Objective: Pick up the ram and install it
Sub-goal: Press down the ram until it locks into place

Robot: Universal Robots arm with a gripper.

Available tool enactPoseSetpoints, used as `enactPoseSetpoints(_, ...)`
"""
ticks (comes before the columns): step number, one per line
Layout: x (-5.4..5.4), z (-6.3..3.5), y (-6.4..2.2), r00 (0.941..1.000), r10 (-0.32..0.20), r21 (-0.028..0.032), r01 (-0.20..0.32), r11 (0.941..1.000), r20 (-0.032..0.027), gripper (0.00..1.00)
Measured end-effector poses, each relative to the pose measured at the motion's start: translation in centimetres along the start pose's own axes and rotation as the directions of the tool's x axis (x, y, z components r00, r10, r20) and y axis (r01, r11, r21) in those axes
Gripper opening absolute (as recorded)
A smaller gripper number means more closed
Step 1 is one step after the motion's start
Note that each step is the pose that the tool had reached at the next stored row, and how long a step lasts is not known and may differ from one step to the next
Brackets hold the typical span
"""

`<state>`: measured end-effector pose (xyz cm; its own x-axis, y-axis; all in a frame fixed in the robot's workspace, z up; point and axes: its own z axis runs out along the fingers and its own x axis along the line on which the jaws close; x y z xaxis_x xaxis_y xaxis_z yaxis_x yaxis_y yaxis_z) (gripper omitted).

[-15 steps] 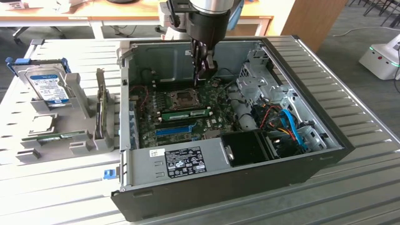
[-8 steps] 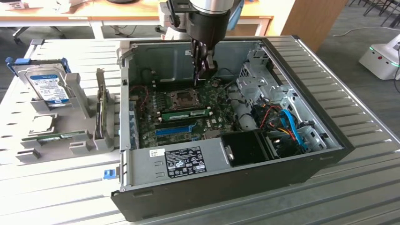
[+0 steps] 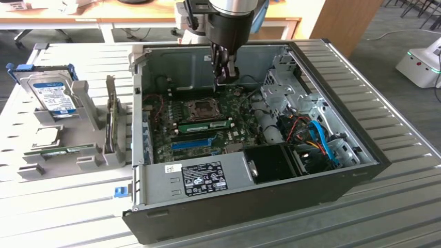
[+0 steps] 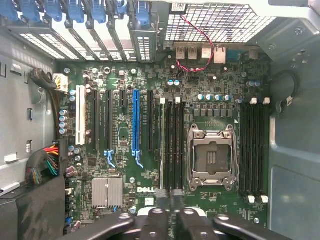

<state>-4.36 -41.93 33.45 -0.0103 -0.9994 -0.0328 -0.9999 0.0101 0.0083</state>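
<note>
A green ram stick [image 3: 206,125] stands seated in a motherboard slot between the CPU socket [image 3: 203,109] and the blue slot [image 3: 189,142], inside the open computer case [image 3: 241,201]. My gripper [image 3: 226,77] hangs above the memory slots beside the socket, near the stick's end. Its fingers are shut with nothing between them. In the wrist view the gripper [image 4: 171,212] points down at the board, with the black memory slots [image 4: 175,145] beside the CPU socket [image 4: 210,155]. A second green stick [image 3: 65,151] lies in the grey holder outside the case.
A silver hard drive with a blue label [image 3: 55,95] stands in the grey rack on the exterior view's left. The case walls, a drive cage [image 3: 286,88] and blue and orange cables [image 3: 320,139] crowd the exterior view's right. The heatsink [image 4: 106,192] sits low on the board.
</note>
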Motion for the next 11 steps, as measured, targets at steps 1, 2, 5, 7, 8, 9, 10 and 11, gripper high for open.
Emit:
enactPoseSetpoints(1,0.00,0.00,0.00,1.0000,0.000,0.0001,0.000,1.0000,0.0000,0.11)
enactPoseSetpoints(2,0.00,0.00,0.00,1.0000,0.000,0.0000,0.000,1.0000,0.0000,0.11)
enactPoseSetpoints(5,0.00,0.00,0.00,1.0000,0.000,0.0000,0.000,1.0000,0.0000,0.11)
enactPoseSetpoints(7,0.00,0.00,0.00,1.0000,0.000,0.0000,0.000,1.0000,0.0000,0.11)
enactPoseSetpoints(8,0.00,0.00,0.00,1.0000,0.000,0.0001,0.000,1.0000,0.0000,0.11)
enactPoseSetpoints(9,0.00,0.00,0.00,1.0000,0.000,0.0000,0.000,1.0000,0.0000,0.11)
enactPoseSetpoints(10,0.00,0.00,0.00,1.0000,0.000,0.0000,0.000,1.0000,0.0000,0.11)
enactPoseSetpoints(11,0.00,0.00,0.00,1.0000,0.000,0.0000,0.000,1.0000,0.0000,0.11)
